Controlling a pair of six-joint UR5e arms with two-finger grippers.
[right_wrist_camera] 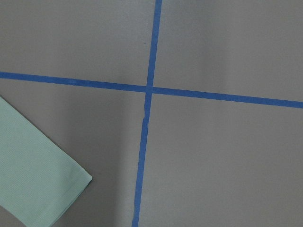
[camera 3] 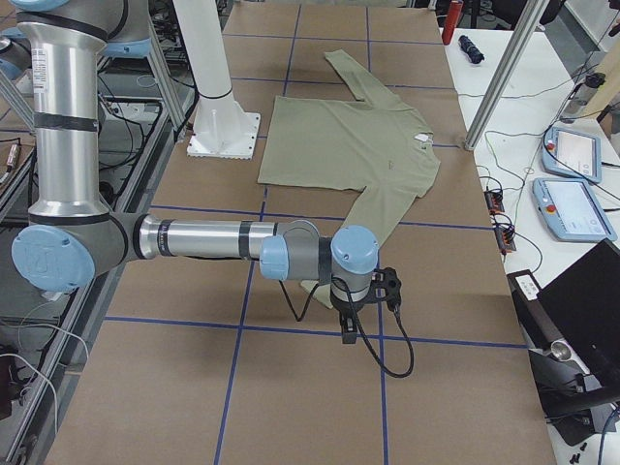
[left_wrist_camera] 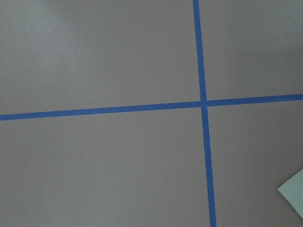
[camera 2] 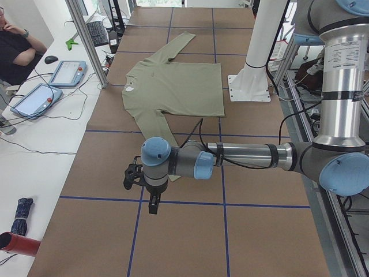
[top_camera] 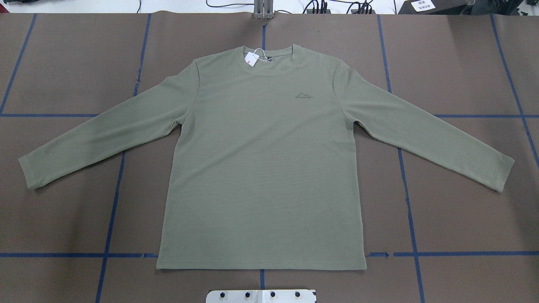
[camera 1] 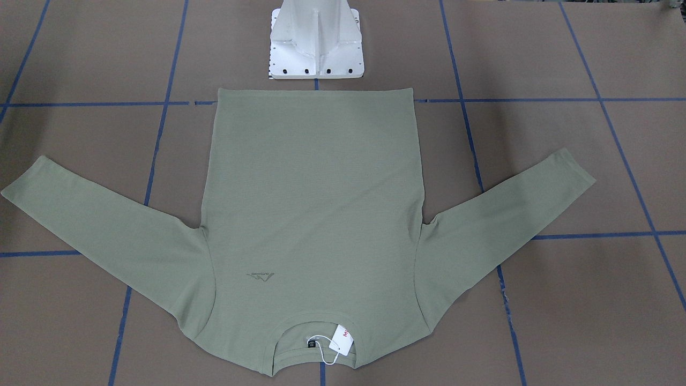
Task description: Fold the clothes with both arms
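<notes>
Across the brown, blue-taped surface [top_camera: 63, 63] the olive-green long-sleeved knit shirt [top_camera: 261, 168] lies flat at its middle, and the black left claw [camera 2: 152, 208] and right claw [camera 3: 347, 335], open or closed we cannot tell, hang above the table, holding nothing.

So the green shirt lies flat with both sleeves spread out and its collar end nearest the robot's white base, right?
Not quite. The shirt does lie flat with both sleeves spread, but its hem is the end nearest the white base; the collar points away from it. The overhead exterior view shows this.
</notes>
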